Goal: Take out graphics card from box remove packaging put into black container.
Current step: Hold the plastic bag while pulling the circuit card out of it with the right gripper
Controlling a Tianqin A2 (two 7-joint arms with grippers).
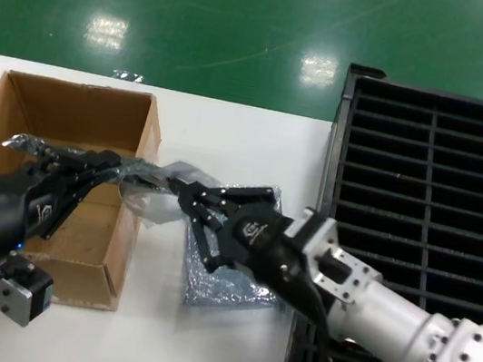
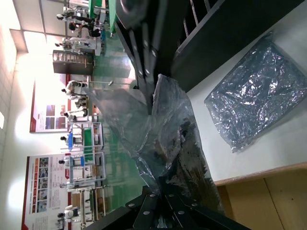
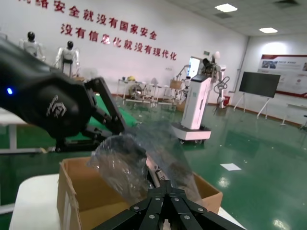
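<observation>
The left end effector and right end effector are both clamped on one crinkly, translucent grey-blue packaging bag, stretched between them above the right-hand wall of the brown corrugated box, its long axis running from one to the other. Whether the graphics card is inside cannot be told. A second bag, flat and shiny, lies on the white bench under the right end effector. The ribbed black container stands beyond that end effector.

Black left gripper, black right gripper, silver-white forearm, black cables.
</observation>
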